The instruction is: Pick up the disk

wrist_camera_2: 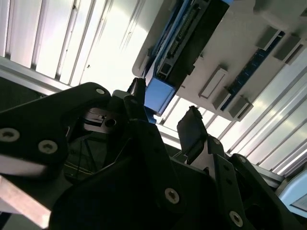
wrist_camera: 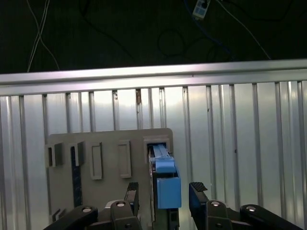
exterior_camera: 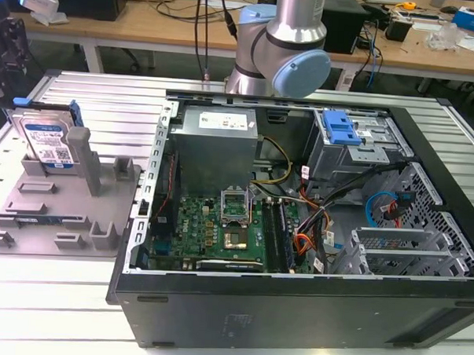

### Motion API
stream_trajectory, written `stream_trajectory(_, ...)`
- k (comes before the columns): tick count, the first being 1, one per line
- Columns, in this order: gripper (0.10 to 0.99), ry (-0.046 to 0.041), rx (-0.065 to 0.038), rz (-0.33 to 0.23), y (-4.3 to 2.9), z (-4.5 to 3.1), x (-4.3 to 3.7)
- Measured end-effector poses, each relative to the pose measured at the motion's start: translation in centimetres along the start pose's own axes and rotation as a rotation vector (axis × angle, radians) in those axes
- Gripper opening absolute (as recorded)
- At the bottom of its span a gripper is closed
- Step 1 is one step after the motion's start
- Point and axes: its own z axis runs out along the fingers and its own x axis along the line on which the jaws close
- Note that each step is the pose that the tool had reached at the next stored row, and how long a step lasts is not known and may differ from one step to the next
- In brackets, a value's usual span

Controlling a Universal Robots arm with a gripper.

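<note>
A: Gripper (wrist_camera: 164, 189) state?
B: Spread wide, holding nothing. Disk (wrist_camera: 163, 165) lies just ahead, in line with the gap, untouched.
A: Surroundings?
B: Disk stands on edge in grey fixture (wrist_camera: 110, 143) on ribbed metal surface (wrist_camera: 240, 143). Beyond: dark floor (wrist_camera: 144, 33), cables (wrist_camera: 43, 38).

disk (exterior_camera: 43, 138) partly behind fixture post (exterior_camera: 80, 156), arm (exterior_camera: 295, 27) cropped
</note>
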Motion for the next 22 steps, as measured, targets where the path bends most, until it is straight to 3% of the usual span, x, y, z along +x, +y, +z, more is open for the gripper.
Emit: stream_trajectory(22, 0.541, -0.0001, 0.000, 0.000, -0.33, 1.65, 0.06)
